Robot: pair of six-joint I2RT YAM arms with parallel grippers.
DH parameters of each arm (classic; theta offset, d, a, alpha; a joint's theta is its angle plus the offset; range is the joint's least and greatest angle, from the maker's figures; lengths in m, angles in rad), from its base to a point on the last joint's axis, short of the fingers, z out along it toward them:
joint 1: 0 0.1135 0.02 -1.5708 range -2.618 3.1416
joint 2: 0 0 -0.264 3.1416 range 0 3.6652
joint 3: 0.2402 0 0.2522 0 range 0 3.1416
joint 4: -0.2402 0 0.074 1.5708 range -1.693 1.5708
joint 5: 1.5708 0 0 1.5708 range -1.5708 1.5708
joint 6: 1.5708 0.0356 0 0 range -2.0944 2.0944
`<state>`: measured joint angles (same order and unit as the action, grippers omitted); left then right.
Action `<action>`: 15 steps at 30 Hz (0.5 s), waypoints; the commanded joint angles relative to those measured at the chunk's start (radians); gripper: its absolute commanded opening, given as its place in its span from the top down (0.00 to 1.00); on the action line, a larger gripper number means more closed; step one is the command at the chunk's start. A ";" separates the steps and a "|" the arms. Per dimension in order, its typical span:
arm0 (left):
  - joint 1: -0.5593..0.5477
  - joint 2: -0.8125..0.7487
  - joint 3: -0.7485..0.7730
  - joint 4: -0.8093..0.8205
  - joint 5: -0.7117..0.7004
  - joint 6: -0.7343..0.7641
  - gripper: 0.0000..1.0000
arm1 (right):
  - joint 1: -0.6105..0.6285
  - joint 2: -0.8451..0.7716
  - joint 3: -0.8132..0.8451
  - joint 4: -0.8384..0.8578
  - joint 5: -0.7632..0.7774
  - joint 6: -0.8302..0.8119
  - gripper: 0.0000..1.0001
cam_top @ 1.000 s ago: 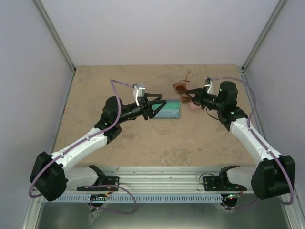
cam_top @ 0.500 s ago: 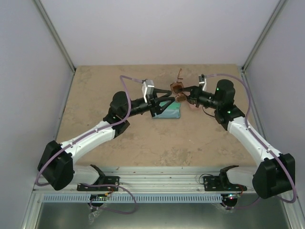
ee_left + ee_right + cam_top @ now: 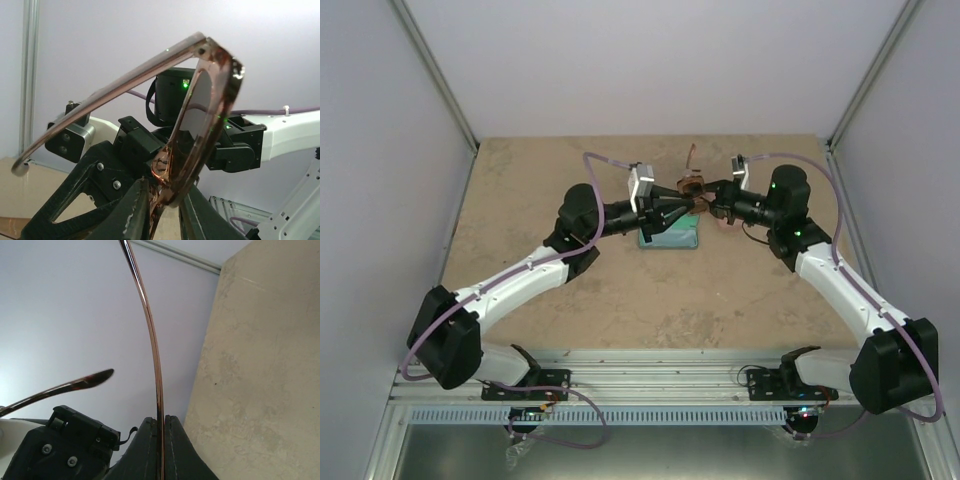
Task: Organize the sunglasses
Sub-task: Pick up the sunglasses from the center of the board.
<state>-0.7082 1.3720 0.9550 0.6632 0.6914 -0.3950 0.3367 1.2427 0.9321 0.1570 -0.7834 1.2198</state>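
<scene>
The right tool [image 3: 161,421] is pinched shut on one thin temple arm of the amber sunglasses [image 3: 200,125]. The left tool [image 3: 164,194] is closed narrow on the frame's bridge. Together they hold the pair in the air high above the blue case [image 3: 672,237], which lies on the worktop [image 3: 620,300]. Both temple arms stand open. The black wire pair cannot be seen. The task looks early: this pair is not yet folded or put away, and the other remains.
</scene>
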 commanded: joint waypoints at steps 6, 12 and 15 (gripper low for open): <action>-0.010 0.010 0.027 -0.009 -0.008 0.056 0.97 | 0.009 -0.006 0.022 0.012 -0.027 0.002 1.00; -0.010 -0.001 0.029 -0.047 -0.041 0.103 1.00 | 0.010 -0.018 0.030 -0.030 -0.014 -0.055 0.84; -0.010 -0.018 0.033 -0.110 -0.063 0.158 1.00 | 0.005 -0.042 0.029 -0.098 0.024 -0.133 0.60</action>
<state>-0.7067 1.3731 0.9630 0.6250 0.6415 -0.3115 0.3401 1.2407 0.9356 0.1219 -0.7975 1.1873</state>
